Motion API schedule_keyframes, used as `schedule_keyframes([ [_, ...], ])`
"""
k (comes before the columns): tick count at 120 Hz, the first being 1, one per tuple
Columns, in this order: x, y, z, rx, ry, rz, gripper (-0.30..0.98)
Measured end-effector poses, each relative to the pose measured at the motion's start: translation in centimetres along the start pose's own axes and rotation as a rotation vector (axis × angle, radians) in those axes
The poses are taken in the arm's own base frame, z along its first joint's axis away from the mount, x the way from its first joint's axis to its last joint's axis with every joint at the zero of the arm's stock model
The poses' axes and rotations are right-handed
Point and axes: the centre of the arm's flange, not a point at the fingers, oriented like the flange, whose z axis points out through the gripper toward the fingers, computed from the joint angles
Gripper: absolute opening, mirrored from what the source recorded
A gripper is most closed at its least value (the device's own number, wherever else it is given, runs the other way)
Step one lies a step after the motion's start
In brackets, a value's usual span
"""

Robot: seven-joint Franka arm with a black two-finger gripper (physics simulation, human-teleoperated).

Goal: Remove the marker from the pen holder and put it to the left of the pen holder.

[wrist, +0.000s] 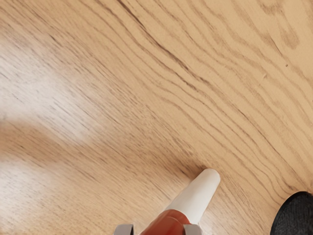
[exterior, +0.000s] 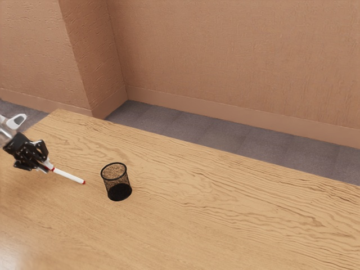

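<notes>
Removal is complete — the marker (exterior: 68,175) is out of the pen holder (exterior: 119,193), tilted and gripped near one end by the claw (exterior: 47,165). Tip contact with the counter (exterior: 225,208) cannot be determined. Outstanding, in my judgement — laying it down left of the holder, then release.

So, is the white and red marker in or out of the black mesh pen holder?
Out. The marker is held in the hand, with wooden tabletop showing between it and the pen holder.
</notes>
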Motion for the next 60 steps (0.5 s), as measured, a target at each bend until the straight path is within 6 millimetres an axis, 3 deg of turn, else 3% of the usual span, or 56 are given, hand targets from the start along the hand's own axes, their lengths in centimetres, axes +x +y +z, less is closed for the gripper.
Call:
schedule_keyframes([
  [16,0.2,-1.0,1.6,-0.128,-0.090,-0.047,0.33],
  [30,-1.0,-2.5,2.6,-0.060,-0.215,-0.032,0.48],
  [36,-1.3,-2.4,2.2,0.008,-0.277,-0.017,0.52],
  [42,-1.3,-0.9,0.8,0.074,-0.322,0.003,0.56],
  [45,-1.7,1.1,-0.4,0.110,-0.333,0.032,0.57],
  [48,-2.5,5.0,-1.5,0.157,-0.340,0.088,0.59],
  [50,-3.2,8.8,-2.1,0.201,-0.340,0.151,0.60],
  [54,-5.4,18.2,-3.2,0.290,-0.324,0.321,0.61],
  [60,-11.3,31.7,-4.2,0.376,-0.288,0.588,0.63],
])
